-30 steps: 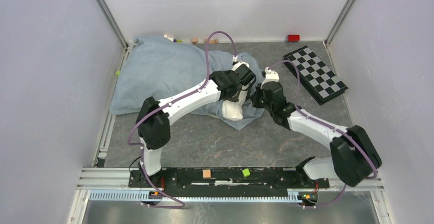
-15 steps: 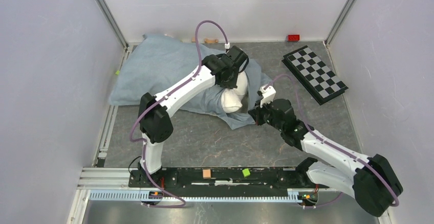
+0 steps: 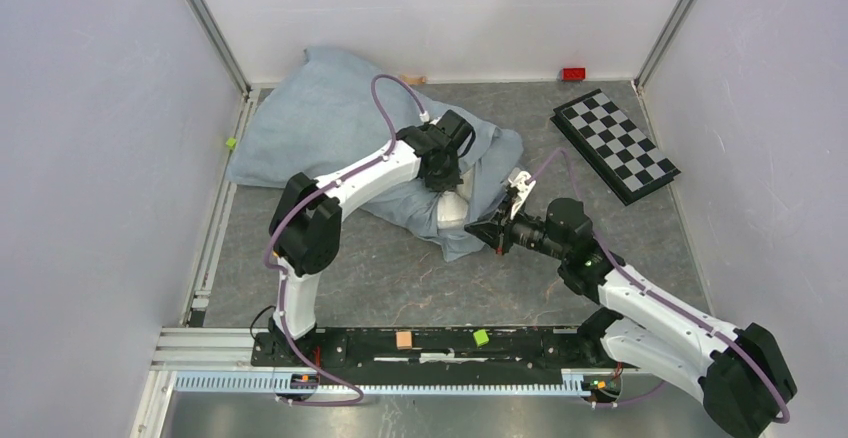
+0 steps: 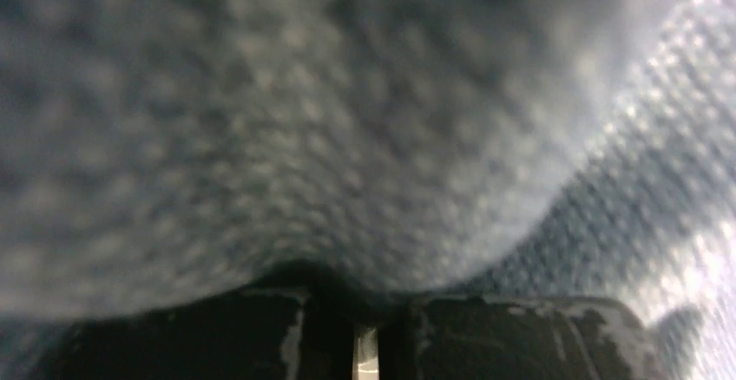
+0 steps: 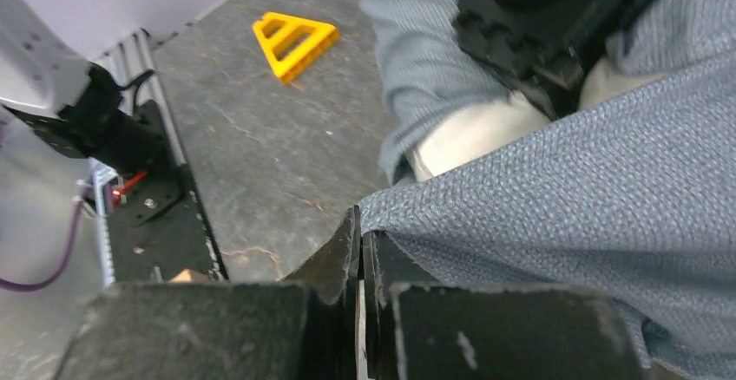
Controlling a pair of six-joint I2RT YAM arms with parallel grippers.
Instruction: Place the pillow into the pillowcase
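Mostly the pillowcase (image 3: 320, 128) fills the far left of the table (image 3: 400, 278), a plump blue-grey mound, which suggests that the bulk of the pillow (image 3: 452, 208) is already inside it. Only a small white end of the pillow shows, poking from the sack's open mouth on the side nearest the arms.

The left arm reaches across the mound, and the left gripper (image 3: 445, 166) sits at that mouth, just above the exposed white end. It is probably there to press the stuffing deeper in. Its wrist camera is smothered in blurred blue weave, but its fingers are closed.

The right gripper (image 5: 359, 234) comes in low from the near right, its fingers pressed together on the hem of the pillowcase. The cloth runs taut from that pinch, seemingly to hold the mouth open and brace the sack against the push.

What looks to remain is tucking in that last end and drawing the hem over it.

A checkered board (image 3: 616, 145) lies well apart at the far right, and a yellow triangle (image 5: 293, 40) lies on the bare table.
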